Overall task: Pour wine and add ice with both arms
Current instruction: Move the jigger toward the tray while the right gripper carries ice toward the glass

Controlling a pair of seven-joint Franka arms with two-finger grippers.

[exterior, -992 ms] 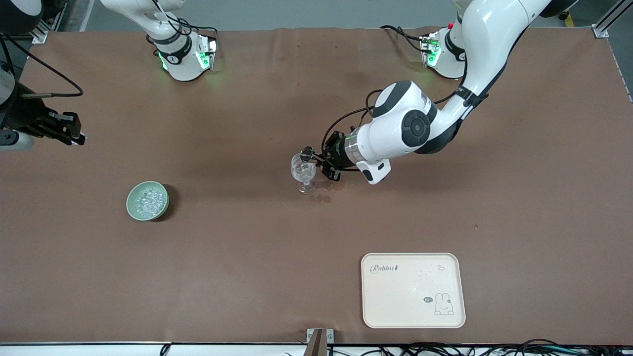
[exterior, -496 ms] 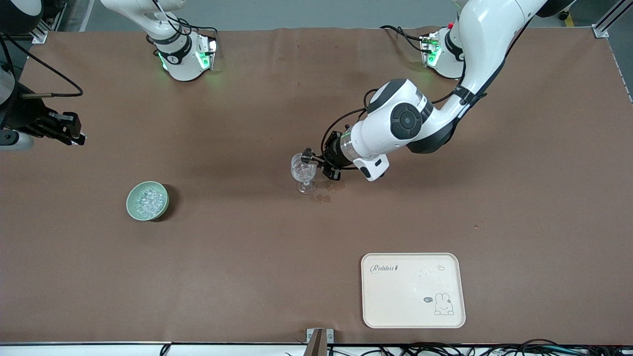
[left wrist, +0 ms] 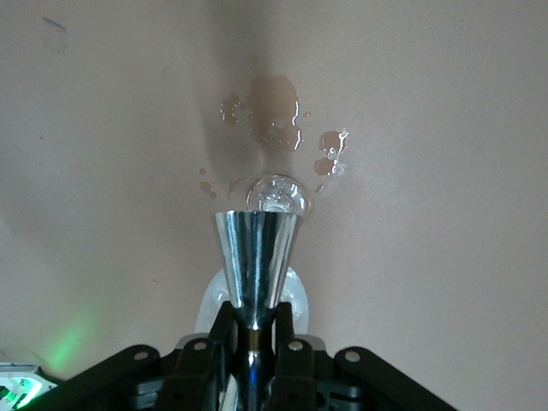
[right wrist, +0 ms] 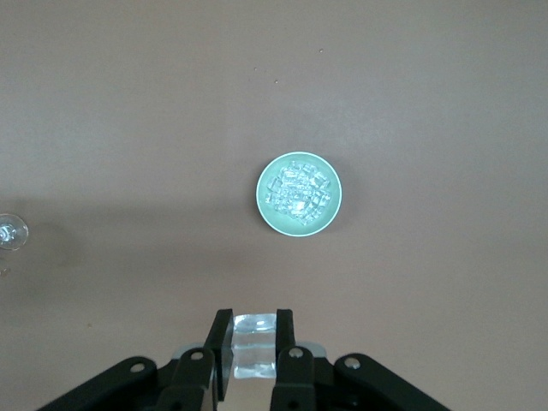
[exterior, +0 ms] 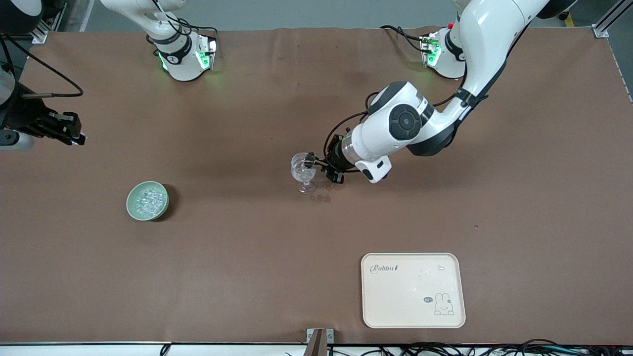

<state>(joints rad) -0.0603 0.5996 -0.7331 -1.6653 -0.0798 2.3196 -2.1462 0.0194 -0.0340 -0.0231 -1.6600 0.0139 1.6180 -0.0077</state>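
Note:
A clear stemmed wine glass (exterior: 303, 173) stands mid-table. My left gripper (exterior: 320, 162) is shut on a shiny steel cone-shaped measure (exterior: 310, 159) and holds it tipped over the glass rim. In the left wrist view the measure (left wrist: 255, 253) sits between the fingers (left wrist: 216, 330), with the glass foot (left wrist: 276, 195) below it. A green bowl (exterior: 131, 200) holds ice (exterior: 149, 201) toward the right arm's end. My right gripper (exterior: 67, 131) is over that end of the table. In the right wrist view it (right wrist: 254, 334) is shut on one ice cube (right wrist: 254, 342) above the bowl (right wrist: 336, 201).
A cream tray (exterior: 413, 290) with a rabbit print lies near the front edge, toward the left arm's end. Wet spots (exterior: 324, 198) mark the brown cloth beside the glass foot; they also show in the left wrist view (left wrist: 274, 116). The glass shows at the right wrist view's edge (right wrist: 10, 231).
My left arm's wrist and elbow have shifted a little, and the measure has moved slightly over the glass rim. The right arm has not moved.

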